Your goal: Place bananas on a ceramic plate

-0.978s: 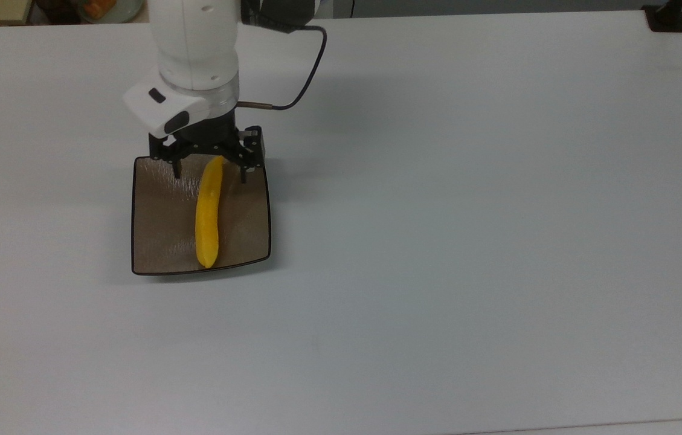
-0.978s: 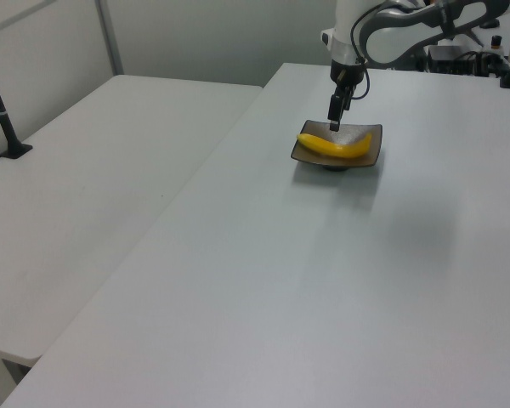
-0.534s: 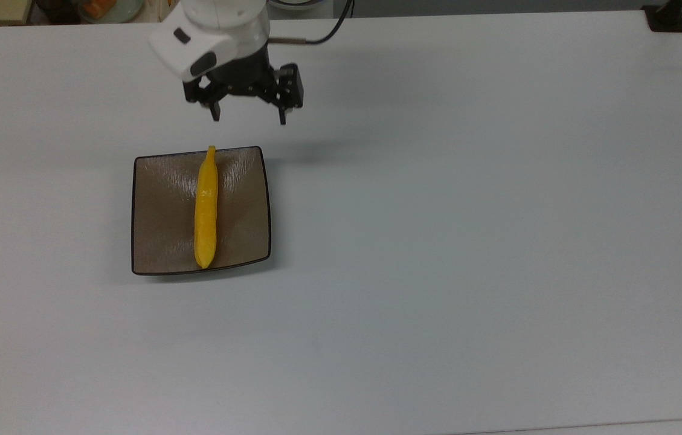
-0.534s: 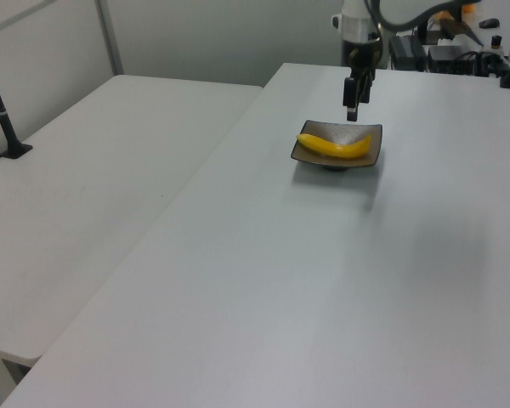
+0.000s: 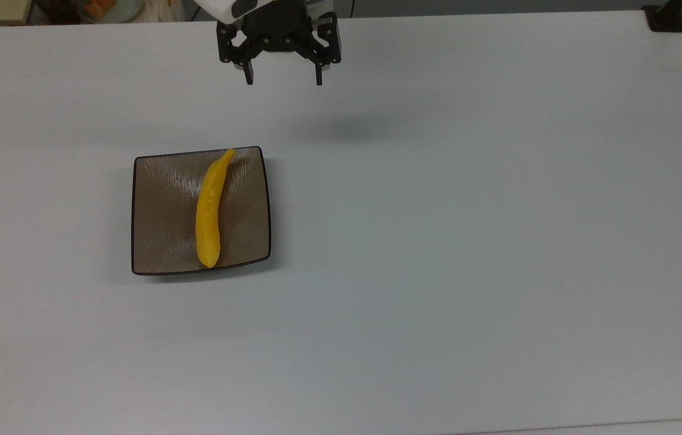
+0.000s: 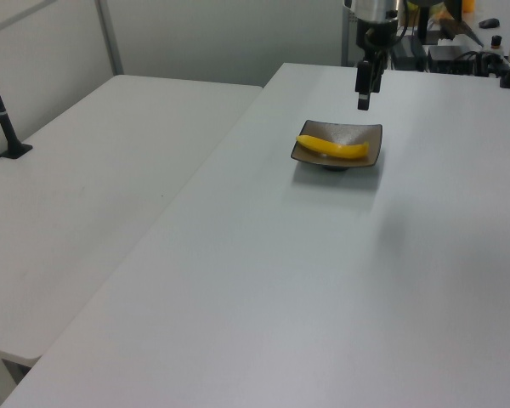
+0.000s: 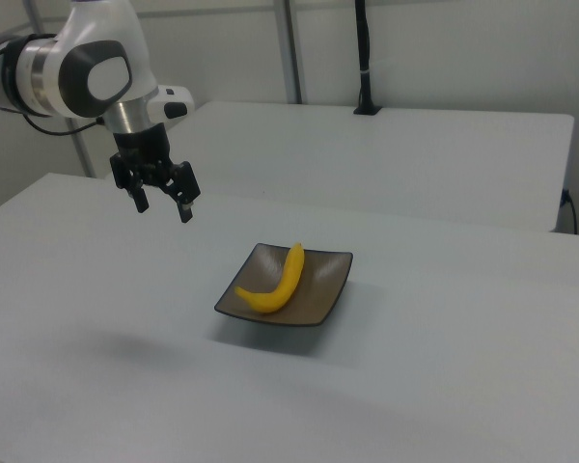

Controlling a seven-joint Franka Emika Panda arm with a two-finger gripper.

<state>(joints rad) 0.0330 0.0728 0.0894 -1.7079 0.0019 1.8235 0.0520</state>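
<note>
White table [image 5: 467,241]: broad, matte top carrying the plate; a second white table [image 7: 386,154] stands beyond it in the right view.

Robot arm [image 7: 82,77]: white with dark joints, raised above the table at the top view's upper edge.

Plate [image 5: 159,241]: square, glossy brown, thin dark rim, rounded corners; sits on the table in the top view's left half.

Banana [image 5: 209,208]: bright yellow, curved, lying along the plate's middle, stem end at the rim nearest the arm, other end just short of the opposite rim.

Gripper [image 5: 282,80]: black, fingers spread wide, holding nothing, hanging in the air well apart from plate and banana.
</note>
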